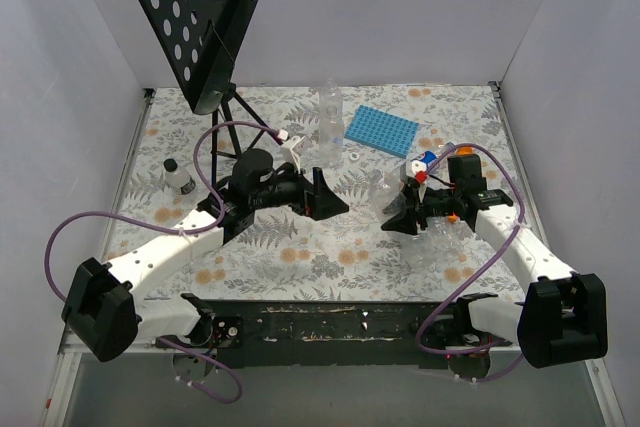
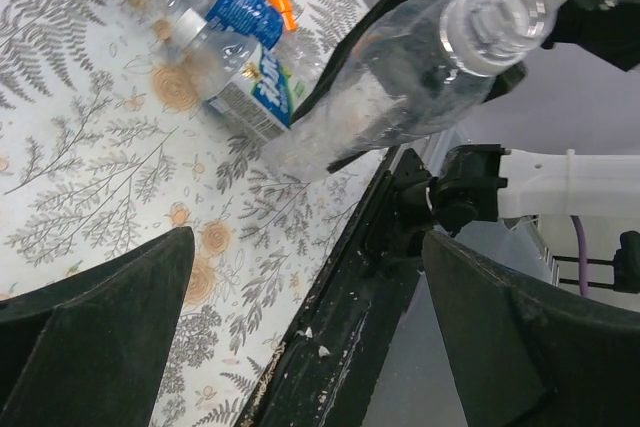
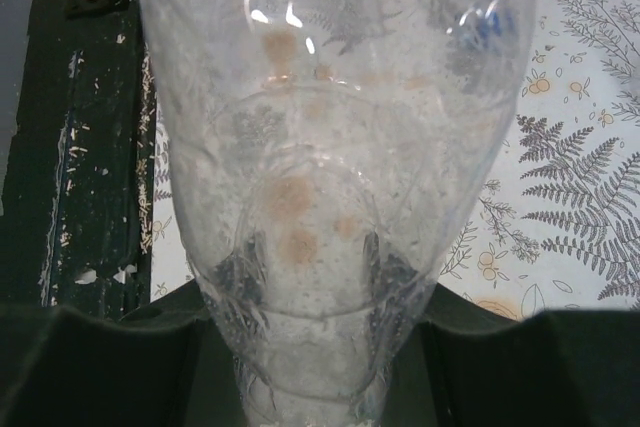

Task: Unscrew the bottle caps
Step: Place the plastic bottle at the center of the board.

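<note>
Your right gripper (image 3: 310,372) is pinching a clear bottle (image 3: 330,147) at its narrow end. From the left wrist, that bottle's base points to 2 o'clock. Your left gripper (image 1: 333,194) hangs over the middle of the table (image 1: 300,252) with its fingers (image 2: 90,327) spread wide, holding nothing. A small white thing (image 1: 355,157), maybe a cap, lies at 1 o'clock from it.
</note>
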Tool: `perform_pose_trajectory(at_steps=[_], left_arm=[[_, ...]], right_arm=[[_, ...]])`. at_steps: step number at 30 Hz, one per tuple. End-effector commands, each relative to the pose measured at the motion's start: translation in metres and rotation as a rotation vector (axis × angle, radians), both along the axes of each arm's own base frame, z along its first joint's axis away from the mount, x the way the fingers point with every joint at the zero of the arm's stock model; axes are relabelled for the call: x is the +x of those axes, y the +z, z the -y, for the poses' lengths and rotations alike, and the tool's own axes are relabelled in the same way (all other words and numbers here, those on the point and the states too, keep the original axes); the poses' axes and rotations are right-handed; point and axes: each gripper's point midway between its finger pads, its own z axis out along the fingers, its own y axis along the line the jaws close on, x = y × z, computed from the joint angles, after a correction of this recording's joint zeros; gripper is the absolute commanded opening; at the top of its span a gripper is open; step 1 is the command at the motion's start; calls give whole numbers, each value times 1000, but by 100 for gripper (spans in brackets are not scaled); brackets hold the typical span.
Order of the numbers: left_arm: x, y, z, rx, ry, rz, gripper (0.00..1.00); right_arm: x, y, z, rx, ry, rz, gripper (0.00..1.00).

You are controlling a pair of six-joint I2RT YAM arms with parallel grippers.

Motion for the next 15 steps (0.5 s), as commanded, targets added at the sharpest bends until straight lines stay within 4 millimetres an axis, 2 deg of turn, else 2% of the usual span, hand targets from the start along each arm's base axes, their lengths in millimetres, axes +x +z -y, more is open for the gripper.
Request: perform_pose_trajectory(at_steps=[1, 9, 15], left_arm=[[-13, 52, 8, -124, -47, 118, 98], [-16, 80, 23, -211, -82, 200, 98], [-11, 82, 52, -214, -110, 234, 98]], right_arm=[[0, 7, -5, 57, -2, -47, 6], [-1, 5, -8, 86, 3, -111, 6], [-2, 4, -9, 90, 8, -119, 6]])
